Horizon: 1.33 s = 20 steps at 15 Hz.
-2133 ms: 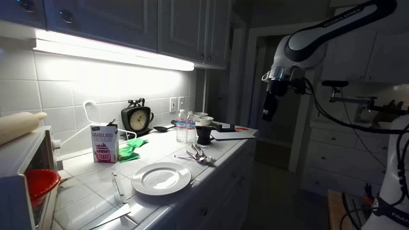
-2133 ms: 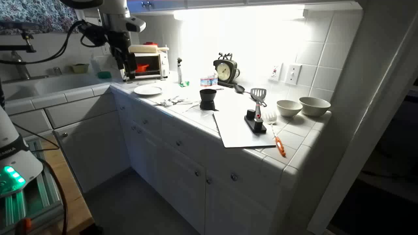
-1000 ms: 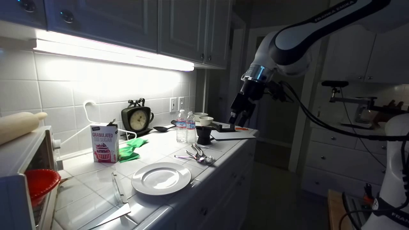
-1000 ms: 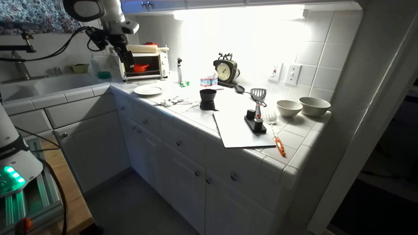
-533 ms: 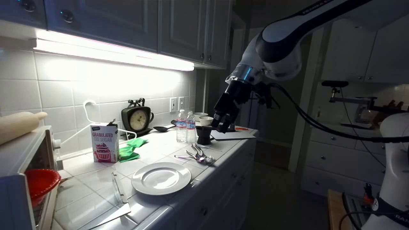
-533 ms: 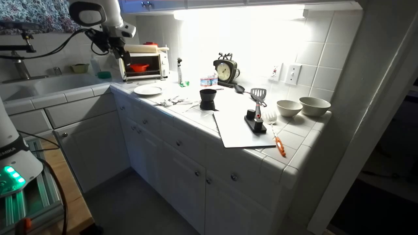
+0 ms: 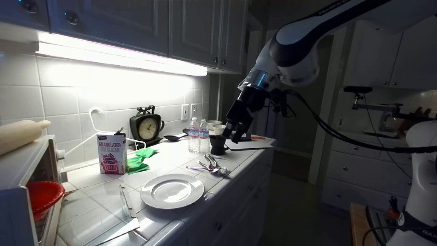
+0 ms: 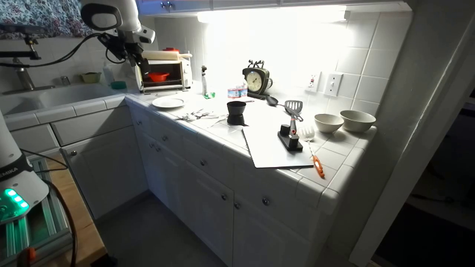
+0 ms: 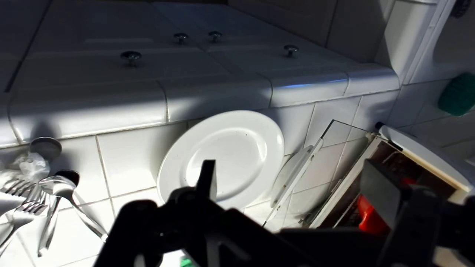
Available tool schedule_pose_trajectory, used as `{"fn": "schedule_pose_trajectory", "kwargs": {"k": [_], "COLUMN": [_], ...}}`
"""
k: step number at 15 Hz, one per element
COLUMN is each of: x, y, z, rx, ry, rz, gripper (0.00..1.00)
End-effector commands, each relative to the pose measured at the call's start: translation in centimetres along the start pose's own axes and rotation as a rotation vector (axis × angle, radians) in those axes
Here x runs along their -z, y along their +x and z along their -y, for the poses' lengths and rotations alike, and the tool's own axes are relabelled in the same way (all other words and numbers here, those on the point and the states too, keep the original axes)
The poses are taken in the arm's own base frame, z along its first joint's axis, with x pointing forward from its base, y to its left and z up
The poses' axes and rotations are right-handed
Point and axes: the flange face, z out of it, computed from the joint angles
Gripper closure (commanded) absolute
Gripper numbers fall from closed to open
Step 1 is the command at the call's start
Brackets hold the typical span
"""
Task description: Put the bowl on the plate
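Observation:
The red bowl (image 7: 45, 195) sits inside the open-fronted toaster oven (image 7: 18, 171), partly hidden by the oven's side. It also shows in an exterior view (image 8: 159, 76) and, partly behind a finger, in the wrist view (image 9: 370, 219). The white plate (image 7: 172, 190) lies flat on the tiled counter with nothing on it; it also shows in an exterior view (image 8: 168, 102) and in the wrist view (image 9: 233, 159). My gripper (image 7: 232, 136) is open and empty, tilted in the air above the counter. In the wrist view its fingers (image 9: 294, 185) are wide apart, with plate and oven beyond.
The oven's glass door (image 7: 116, 213) is folded down between oven and plate. A sugar carton (image 7: 111, 155), green bag (image 7: 138, 163), water bottles (image 7: 193, 136), black cup (image 7: 217, 146) and cutlery (image 7: 211, 166) stand or lie around. A rolling pin (image 7: 22, 134) rests on the oven.
My gripper has moved across towards the counter and oven side, and has tilted from pointing straight down to a slant. It has hardly moved in the last half second. Bowl and plate are unchanged.

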Motion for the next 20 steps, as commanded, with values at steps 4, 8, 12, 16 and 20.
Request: {"fn": "schedule_pose_trajectory", "kwargs": {"k": [4,8,12,16,20], "x": [-1.9,-4.6,-7.7,-11.4,-14.8], "y": [2.1,4.1,5.8,6.8,7.8], "z": [2.3,6.7,9.7,10.2,10.4], "rx": [-0.089,-0.056,0.076,0.195,0.160], "ry": [0.101,0.250,0.406,0.475,0.498], "rz": [-0.096,-0.202,-0.226,-0.187,-0.187], "gripper": [0.00,0.00,0.00,0.00,0.00]}}
